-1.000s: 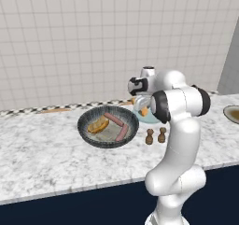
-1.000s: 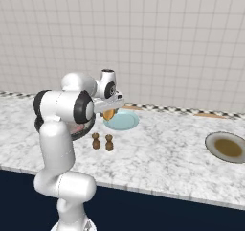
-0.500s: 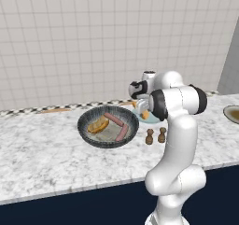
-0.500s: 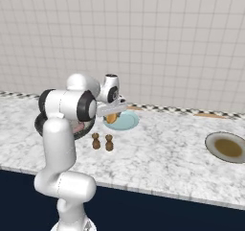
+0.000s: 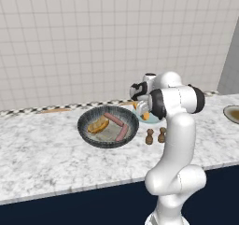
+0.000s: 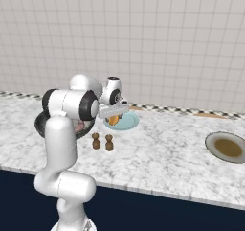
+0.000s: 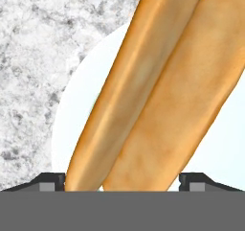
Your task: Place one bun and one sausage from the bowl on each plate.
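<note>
My gripper [image 6: 113, 114] is shut on a golden split bun [image 6: 113, 120], and hangs just over the pale blue plate [image 6: 125, 124]. In the hand view the bun [image 7: 158, 91] runs up from between the gripper [image 7: 122, 182] tips, with the plate [image 7: 72, 105] close beneath. From the left base view, the gripper [image 5: 142, 110] and bun [image 5: 145, 113] sit above that plate [image 5: 152, 120]. The dark-rimmed bowl [image 5: 88, 137] to its left holds another bun [image 5: 98, 125] and two sausages [image 5: 114, 119]. The brownish plate [image 6: 210, 141] lies far right.
Two small brown shakers [image 6: 102, 142] stand on the marble counter just in front of the blue plate, also seen as shakers [image 5: 155, 136] right of the bowl. A tiled wall backs the counter. The counter's front edge drops to dark cabinets.
The hand has eased a little down and toward the blue plate with the bun still in it. Bowl, plates and shakers have not moved.
</note>
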You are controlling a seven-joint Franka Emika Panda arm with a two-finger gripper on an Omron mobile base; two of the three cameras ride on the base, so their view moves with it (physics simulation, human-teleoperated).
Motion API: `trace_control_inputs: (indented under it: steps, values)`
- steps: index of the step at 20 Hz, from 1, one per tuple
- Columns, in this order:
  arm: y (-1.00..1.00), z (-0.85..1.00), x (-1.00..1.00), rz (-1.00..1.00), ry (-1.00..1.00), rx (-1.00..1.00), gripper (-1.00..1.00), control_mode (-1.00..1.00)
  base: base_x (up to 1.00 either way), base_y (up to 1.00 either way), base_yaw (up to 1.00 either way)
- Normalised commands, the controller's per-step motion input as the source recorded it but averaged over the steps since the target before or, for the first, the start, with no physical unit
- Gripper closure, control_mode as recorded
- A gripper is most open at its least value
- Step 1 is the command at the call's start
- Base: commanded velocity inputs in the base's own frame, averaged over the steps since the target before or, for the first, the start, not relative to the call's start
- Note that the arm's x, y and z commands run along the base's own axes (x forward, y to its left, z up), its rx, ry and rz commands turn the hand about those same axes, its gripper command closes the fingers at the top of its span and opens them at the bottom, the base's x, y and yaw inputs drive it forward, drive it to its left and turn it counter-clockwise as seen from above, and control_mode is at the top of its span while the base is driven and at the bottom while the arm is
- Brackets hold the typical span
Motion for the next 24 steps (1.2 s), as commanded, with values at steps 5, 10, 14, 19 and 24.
trace_control_inputs:
  steps: [5, 10, 14, 19, 24]
  values:
    - [-0.04, 0.0, 0.0, 0.0, 0.0, 0.0, -1.0, -1.0, 0.0, 0.0, 0.0]
    - [-0.05, 0.0, 0.13, 0.0, 0.0, 0.0, -1.0, -1.0, 0.0, 0.0, 0.0]
    - [0.0, 0.28, 0.01, -0.01, 0.0, 0.0, -1.0, -1.0, 0.0, 0.0, 0.0]
    - [0.0, 0.25, -0.1, -0.04, 0.0, 0.0, -1.0, -1.0, 0.0, 0.0, 0.0]
    - [0.12, 0.76, -0.77, -0.02, -0.03, 0.0, -1.0, -1.0, 0.0, 0.0, 0.0]
